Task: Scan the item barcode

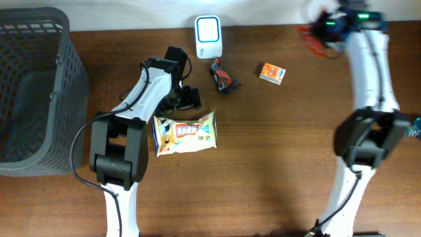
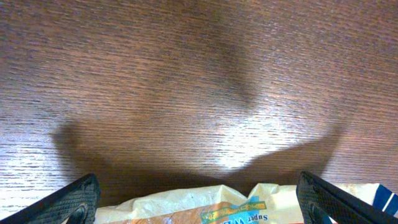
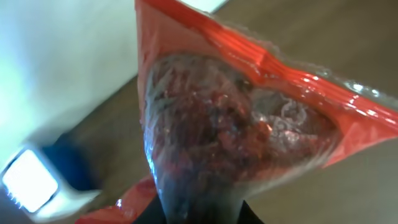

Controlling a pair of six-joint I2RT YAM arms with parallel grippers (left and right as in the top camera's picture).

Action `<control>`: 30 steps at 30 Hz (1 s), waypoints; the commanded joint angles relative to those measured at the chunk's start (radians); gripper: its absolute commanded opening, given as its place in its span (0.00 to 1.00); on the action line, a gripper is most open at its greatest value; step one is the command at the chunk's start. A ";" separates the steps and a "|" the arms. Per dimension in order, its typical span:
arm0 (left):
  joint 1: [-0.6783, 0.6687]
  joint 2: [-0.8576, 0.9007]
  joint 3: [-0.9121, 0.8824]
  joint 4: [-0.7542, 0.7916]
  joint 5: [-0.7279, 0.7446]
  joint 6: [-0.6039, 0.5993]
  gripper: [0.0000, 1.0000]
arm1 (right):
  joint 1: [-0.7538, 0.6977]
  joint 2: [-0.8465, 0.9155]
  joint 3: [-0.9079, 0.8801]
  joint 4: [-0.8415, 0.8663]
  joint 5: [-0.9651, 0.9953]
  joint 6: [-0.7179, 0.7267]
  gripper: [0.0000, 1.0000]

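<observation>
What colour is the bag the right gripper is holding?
Red bag with a clear front; right wrist view shows it best.

On the brown wooden tabletop (image 1: 263, 151), the grey mesh plastic basket (image 1: 66, 72) stands at nine o'clock, the white rectangular scanner (image 1: 208, 36) at twelve and the red clear plastic pouch (image 1: 312, 39) at two. The black crumpled wrapper (image 1: 223, 78) lies at the scanner's five o'clock, the small orange cardboard box (image 1: 272, 73) at the wrapper's three, and the yellow printed snack bag (image 1: 185, 133) at its seven.
</observation>
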 commanded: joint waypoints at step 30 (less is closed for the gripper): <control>-0.003 -0.001 -0.003 0.000 -0.004 0.006 0.99 | -0.536 -0.028 -0.360 -0.210 0.087 -0.126 0.35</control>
